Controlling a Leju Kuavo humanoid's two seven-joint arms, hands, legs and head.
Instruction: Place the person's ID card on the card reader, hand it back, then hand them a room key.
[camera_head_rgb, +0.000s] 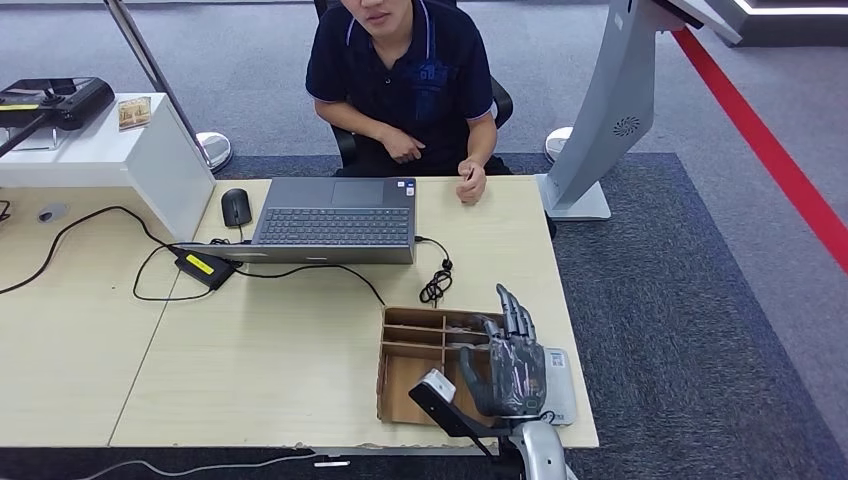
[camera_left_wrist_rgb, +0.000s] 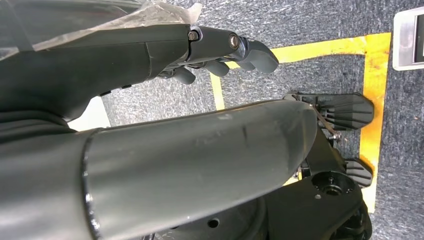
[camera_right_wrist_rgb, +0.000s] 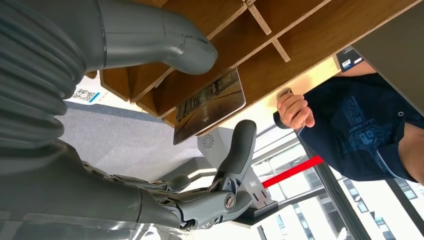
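Right robot hand (camera_head_rgb: 513, 365) hovers over the divided wooden tray (camera_head_rgb: 400, 345) at the near edge of the surface (camera_head_rgb: 280, 360), fingers apart, holding nothing. In the right wrist view a card w/ a printed picture (camera_right_wrist_rgb: 210, 105) stands in a tray slot, just beyond the thumb (camera_right_wrist_rgb: 165, 37) and not touched; likely the room key, though I can't tell it from the ID card. White card reader (camera_head_rgb: 560, 385) lies flat just beside the tray, partly under the hand.

Step in hand, by my read: picking the card from the slot. Do it well: thumb one face, fingers the other, pinch the free edge, lift straight along the slot so it doesn't snag the dividers.

Left robot hand (camera_left_wrist_rgb: 225, 55) hangs low over the carpet, fingers open, nothing in them.

Counts: 1 card seen, 1 tray, 1 reader, 1 laptop (camera_head_rgb: 335, 220), 1 mouse (camera_head_rgb: 236, 206), 1 person (camera_head_rgb: 405, 80) seated opposite.
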